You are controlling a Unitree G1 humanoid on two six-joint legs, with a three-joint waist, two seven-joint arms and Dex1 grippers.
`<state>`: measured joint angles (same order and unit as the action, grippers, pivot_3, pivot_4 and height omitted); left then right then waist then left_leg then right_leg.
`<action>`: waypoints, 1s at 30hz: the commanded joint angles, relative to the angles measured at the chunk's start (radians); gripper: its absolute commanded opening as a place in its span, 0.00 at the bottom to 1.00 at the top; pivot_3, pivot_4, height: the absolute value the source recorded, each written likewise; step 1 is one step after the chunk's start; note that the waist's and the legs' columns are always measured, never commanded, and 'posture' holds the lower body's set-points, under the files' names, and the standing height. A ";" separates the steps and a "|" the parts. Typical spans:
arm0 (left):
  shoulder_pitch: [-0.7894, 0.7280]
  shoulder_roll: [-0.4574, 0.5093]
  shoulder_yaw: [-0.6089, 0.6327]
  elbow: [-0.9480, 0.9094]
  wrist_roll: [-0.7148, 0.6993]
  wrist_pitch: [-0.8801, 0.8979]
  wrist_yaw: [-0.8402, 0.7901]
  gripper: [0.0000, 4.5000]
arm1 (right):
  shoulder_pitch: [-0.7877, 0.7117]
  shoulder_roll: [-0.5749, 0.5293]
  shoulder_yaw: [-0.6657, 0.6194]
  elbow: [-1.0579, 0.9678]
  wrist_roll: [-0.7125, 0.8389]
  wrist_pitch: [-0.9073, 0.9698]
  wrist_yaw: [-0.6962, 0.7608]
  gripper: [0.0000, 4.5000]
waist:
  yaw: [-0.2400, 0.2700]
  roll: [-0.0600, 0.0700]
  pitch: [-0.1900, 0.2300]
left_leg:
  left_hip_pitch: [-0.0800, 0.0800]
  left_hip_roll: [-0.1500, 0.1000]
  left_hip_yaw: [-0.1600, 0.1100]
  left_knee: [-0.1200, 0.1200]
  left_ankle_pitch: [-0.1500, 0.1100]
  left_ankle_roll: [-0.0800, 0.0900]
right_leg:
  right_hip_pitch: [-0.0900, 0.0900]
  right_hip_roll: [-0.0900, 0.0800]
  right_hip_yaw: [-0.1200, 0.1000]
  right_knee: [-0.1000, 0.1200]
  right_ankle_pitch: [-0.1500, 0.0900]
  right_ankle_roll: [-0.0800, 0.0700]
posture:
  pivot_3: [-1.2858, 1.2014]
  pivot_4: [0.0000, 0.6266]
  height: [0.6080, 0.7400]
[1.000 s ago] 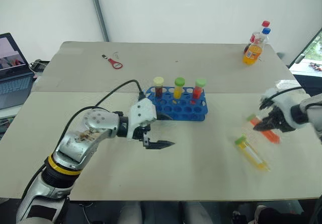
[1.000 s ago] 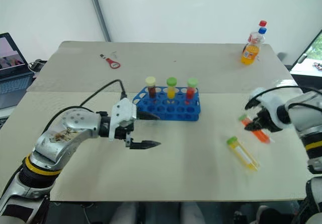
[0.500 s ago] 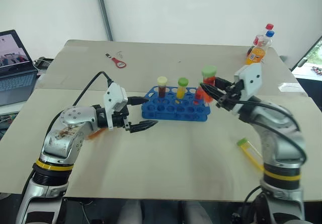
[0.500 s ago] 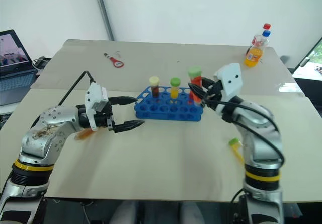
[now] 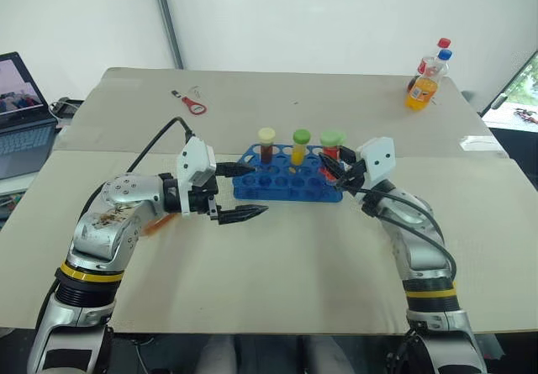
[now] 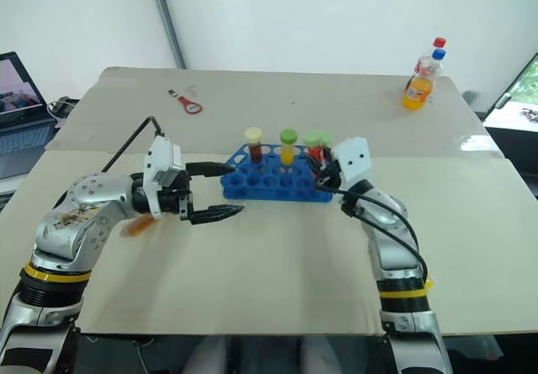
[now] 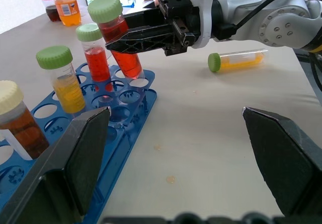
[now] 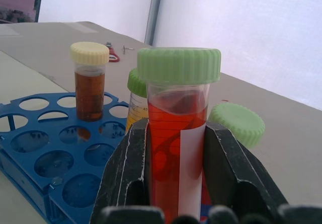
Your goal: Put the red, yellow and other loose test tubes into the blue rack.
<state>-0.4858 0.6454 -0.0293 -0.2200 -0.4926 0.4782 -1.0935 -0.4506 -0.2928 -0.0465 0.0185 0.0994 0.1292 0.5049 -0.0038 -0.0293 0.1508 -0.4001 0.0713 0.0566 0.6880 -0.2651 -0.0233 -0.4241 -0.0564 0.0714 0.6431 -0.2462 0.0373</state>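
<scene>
Left of the rack [image 5: 290, 182], the left tool [image 5: 244, 191] hangs released, jaws spread wide, nothing in them, just off the rack's left end above the worktop [image 5: 277, 265].

The rack itself has three tubes standing in its back row: the amber one [image 5: 266, 144] with the cream cap, then a yellow one [image 5: 300, 147], then a red one [image 7: 95, 53], both green-capped.

At the rack's right end, the right tool [image 5: 334, 166] is clenched on another red tube [image 7: 118, 40], green cap up. In the left wrist view that tube leans a bit, its bottom right over the holes at that end of the rack, beside the red one already seated. I can't tell if the tip has entered a hole yet.

Beyond the rack's right end, a loose yellow tube [image 7: 236, 61] lies flat on the worktop.

To do this step well, I'd say straighten the tube so it's plumb, centre the tip over one free hole, then lower slowly and let go only once it's seated. Watch the neighbour's cap, it's close enough to get knocked. The left tool could steady the rack if it slides.
</scene>
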 commanded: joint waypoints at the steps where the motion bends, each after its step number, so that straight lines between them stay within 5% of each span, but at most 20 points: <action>1: 0.007 0.016 0.015 -0.006 0.004 -0.040 -0.014 1.00 | 0.000 0.008 0.004 0.015 -0.004 -0.041 -0.027 0.22 | -0.002 0.000 0.000 | 0.000 0.000 0.000 0.000 0.000 0.000 | 0.000 0.000 0.000 0.000 0.000 0.000 | 0.52 0.24 1.00; 30: -0.053 -0.021 -0.018 -0.015 0.014 -0.008 0.069 1.00 | 0.077 0.124 0.002 0.012 0.024 -0.076 -0.175 0.22 | -0.011 0.000 0.000 | 0.001 0.000 -0.001 0.000 0.000 0.000 | 0.001 0.000 0.000 0.000 0.000 0.000 | 0.52 0.24 1.00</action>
<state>-0.5174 0.6260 -0.0516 -0.2052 -0.4748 0.4648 -1.0320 -0.3818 -0.1748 -0.0333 0.0244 0.1037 0.0538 0.3392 -0.0150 -0.0294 0.1507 -0.3994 0.0713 0.0558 0.6879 -0.2650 -0.0233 -0.4235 -0.0563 0.0715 0.6436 -0.2462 0.0373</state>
